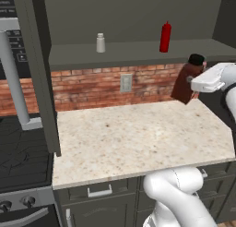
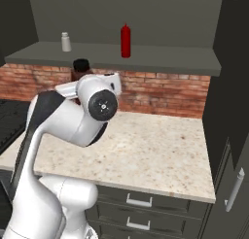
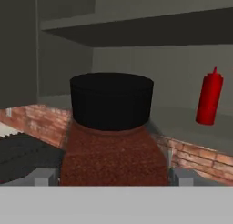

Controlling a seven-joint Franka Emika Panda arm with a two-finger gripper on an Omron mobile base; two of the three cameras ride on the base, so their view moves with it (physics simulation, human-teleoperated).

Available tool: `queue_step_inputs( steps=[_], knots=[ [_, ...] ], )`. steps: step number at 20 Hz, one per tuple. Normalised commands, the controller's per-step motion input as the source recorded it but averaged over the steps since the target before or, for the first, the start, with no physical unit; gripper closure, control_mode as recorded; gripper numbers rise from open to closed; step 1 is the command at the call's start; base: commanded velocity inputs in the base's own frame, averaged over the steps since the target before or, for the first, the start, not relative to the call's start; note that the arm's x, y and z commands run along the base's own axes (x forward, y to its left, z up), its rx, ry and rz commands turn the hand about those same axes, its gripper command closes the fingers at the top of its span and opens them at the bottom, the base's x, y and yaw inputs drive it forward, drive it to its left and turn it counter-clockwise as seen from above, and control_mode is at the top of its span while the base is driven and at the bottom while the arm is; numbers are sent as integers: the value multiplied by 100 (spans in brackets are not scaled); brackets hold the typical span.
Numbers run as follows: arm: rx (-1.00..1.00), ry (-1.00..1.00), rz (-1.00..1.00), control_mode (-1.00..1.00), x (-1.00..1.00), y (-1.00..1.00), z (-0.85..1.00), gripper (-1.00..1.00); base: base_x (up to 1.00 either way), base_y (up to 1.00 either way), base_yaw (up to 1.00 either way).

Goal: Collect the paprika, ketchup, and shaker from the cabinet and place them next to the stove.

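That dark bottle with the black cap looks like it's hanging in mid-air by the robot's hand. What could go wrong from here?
1. The paprika sits tilted between the widely spread fingers, well above the counter; a loose hold could let it fall.
2. The ketchup and shaker stand on the cabinet shelf; a careless reach could topple them.
3. The stove lies beyond the open cabinet door, which the arm might clip.

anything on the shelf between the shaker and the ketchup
Nothing: in the left base view the cabinet shelf is bare between the shaker and the ketchup. The right base view shows the same gap.
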Motion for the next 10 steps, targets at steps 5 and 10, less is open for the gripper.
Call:
queue_step_inputs(
  steps=[5,10],
  knots=[
    [0,1,55,-100,-16,62,-67,100,0,0,0],
    [0,-2,50,-100,0,47,-97,100,0,0,0]
  ],
)
